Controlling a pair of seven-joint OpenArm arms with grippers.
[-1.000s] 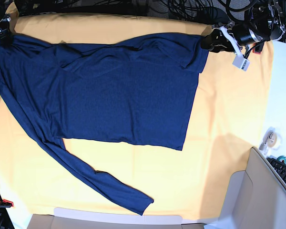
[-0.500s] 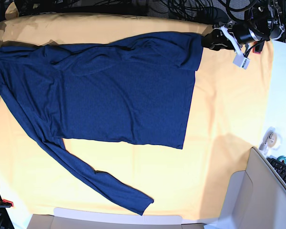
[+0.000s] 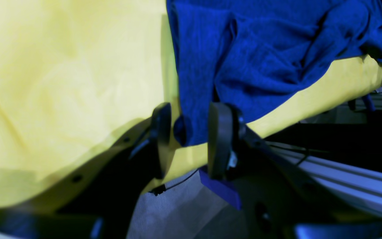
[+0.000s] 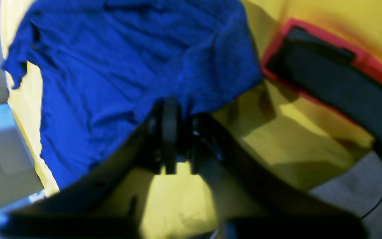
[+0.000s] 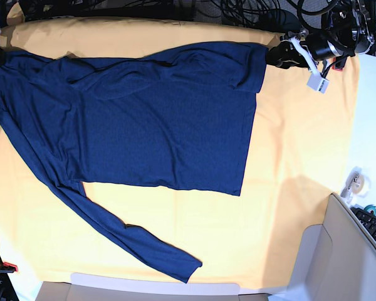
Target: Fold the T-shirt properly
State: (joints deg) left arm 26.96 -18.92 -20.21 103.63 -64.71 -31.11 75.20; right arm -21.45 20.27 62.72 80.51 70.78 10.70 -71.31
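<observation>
Here, soft knit T-shirt (image 5: 156, 119) hem sits between the open left end effector (image 3: 187, 139); right unclear.

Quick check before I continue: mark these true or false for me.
1. One sleeve of the T-shirt lies stretched out, away from the body. True.
2. The T-shirt is folded into a small neat rectangle. False: it lies mostly spread out.
3. The left end effector has its jaws apart, with a shirt corner between them. True.
4. The T-shirt rests on a bare white table. False: it lies on a yellow-orange cloth.
</observation>
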